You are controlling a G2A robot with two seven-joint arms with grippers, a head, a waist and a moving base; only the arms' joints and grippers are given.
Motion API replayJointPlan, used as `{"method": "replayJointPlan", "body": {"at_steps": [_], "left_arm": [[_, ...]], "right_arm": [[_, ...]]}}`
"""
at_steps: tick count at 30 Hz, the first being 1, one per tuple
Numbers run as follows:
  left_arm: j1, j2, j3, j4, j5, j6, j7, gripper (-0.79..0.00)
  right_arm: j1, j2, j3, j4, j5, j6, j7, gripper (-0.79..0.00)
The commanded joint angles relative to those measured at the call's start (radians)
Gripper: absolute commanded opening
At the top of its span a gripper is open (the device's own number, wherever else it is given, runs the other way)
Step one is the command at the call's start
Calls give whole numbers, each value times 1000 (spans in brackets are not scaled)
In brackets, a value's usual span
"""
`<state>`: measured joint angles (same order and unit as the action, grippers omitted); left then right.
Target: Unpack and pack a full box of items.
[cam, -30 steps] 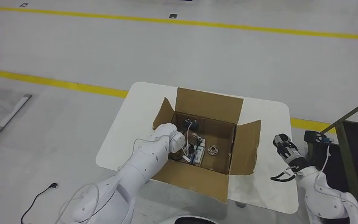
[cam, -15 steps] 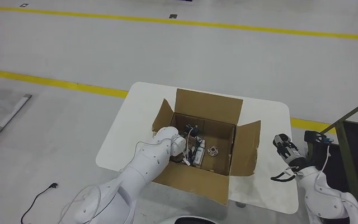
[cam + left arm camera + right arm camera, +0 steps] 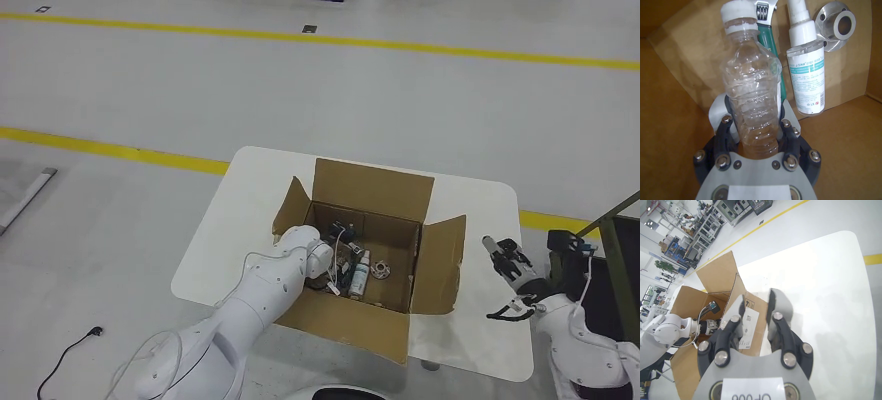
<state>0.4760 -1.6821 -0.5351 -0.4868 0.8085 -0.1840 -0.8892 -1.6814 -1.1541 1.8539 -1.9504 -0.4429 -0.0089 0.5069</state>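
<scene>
An open cardboard box [image 3: 372, 188] stands on the white table [image 3: 245, 210]. My left gripper [image 3: 336, 272] is down inside it, shut on a clear plastic bottle [image 3: 751, 79] with a white cap; the left gripper [image 3: 754, 108] holds it around the lower body. Beside the bottle on the box floor lie a green-handled wrench [image 3: 770, 45], a white spray bottle [image 3: 807, 75] and a metal flange [image 3: 836, 28]. The spray bottle [image 3: 360, 272] and flange [image 3: 381, 268] lie mid-box. My right gripper [image 3: 758, 302] is open and holds nothing, above the table by the box's right flap [image 3: 443, 262].
The box's flaps are folded outward on all sides. Bare table [image 3: 825, 291] lies to the right of the box, near the right gripper [image 3: 497, 250]. A dark metal frame [image 3: 612, 245] stands just off the table's right edge.
The left arm has shifted a little toward the box's near wall, still inside the box. The right gripper has turned and edged slightly toward the box.
</scene>
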Motion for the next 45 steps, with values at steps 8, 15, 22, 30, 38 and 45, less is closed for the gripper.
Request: {"method": "replayJointPlan", "body": {"at_steps": [8, 15, 22, 30, 38, 45], "left_arm": [[-6, 3, -26, -20, -2, 0, 9, -785], [-9, 20, -61, -83, -3, 6, -7, -785], [-3, 50, -111, -183, 8, 24, -42, -785], [29, 92, -179, -340, 34, 49, -92, -785], [80, 126, -246, -475, 43, 49, -136, -785], [107, 144, -276, -537, 71, 48, -171, -785]], "right_arm": [[28, 7, 23, -29, 226, 55, 210, 0], [33, 13, -29, -36, 241, 101, 299, 0], [40, 24, -75, -28, 106, 107, 330, -576], [39, 26, -109, 8, 7, 72, 221, -785], [39, 26, -109, 8, 7, 72, 221, -785], [42, 26, -112, 7, -3, 68, 215, -785]]}}
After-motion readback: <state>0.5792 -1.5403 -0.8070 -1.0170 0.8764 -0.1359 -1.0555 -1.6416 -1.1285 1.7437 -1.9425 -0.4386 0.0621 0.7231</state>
